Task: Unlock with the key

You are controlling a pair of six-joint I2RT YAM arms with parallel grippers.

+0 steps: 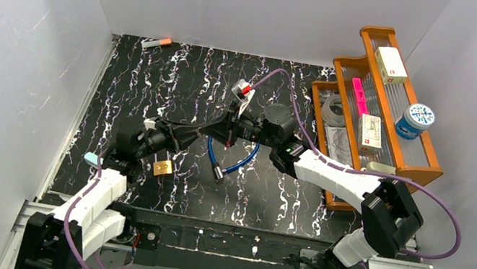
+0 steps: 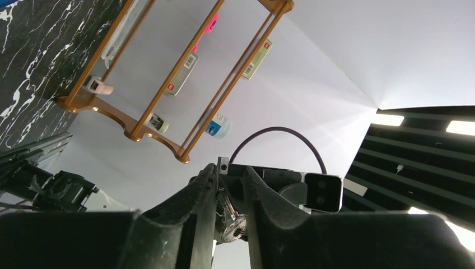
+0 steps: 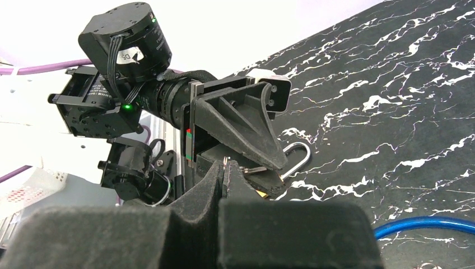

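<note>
My left gripper (image 1: 205, 132) points right above the table's middle and is closing on a silver key (image 2: 234, 218) with its bunch, which sits between its fingers (image 2: 204, 190). My right gripper (image 1: 223, 132) meets it tip to tip. In the right wrist view the right gripper (image 3: 225, 167) is shut, with a thin metal edge pinched at its tips. The key's blade (image 3: 255, 169) runs from the left gripper's fingers (image 3: 246, 131) to those tips. The brass padlock (image 1: 163, 167) lies on the table below the left gripper, and its steel shackle (image 3: 297, 159) shows behind the left fingers.
A blue cable (image 1: 231, 161) loops on the table just under the two grippers. A wooden rack (image 1: 378, 114) with boxes, tape and a jar stands at the right. A marker pen (image 1: 156, 42) lies at the back left. White walls close in the black marbled table (image 1: 156, 84).
</note>
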